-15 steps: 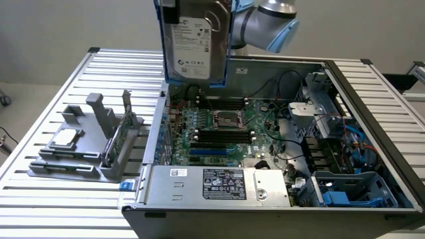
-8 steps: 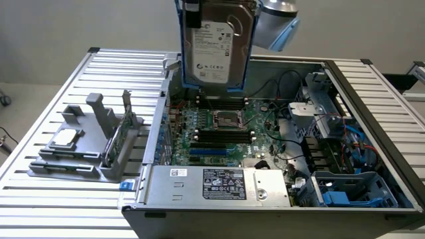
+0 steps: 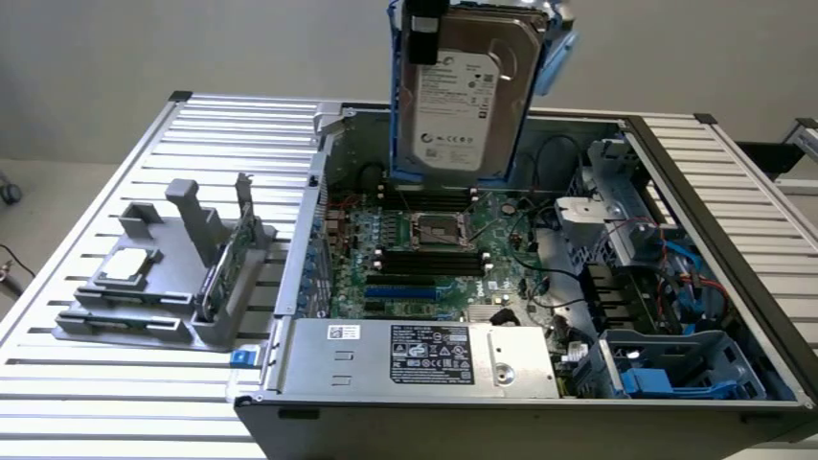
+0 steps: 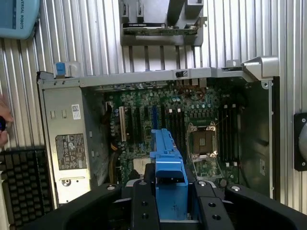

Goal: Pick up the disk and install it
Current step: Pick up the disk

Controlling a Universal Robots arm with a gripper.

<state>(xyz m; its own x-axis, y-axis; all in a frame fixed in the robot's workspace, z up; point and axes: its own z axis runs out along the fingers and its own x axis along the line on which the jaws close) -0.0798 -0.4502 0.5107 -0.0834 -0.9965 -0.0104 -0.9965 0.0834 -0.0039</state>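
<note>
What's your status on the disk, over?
Gripper shut on the disk. Disk upright, held above the open computer case. Not yet installed.

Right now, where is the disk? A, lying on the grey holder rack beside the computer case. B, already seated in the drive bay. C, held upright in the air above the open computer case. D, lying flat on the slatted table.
C: the disk hangs upright, its white label facing the exterior view, above the open computer case, and the wrist view shows the gripper shut on its blue rail.
</note>
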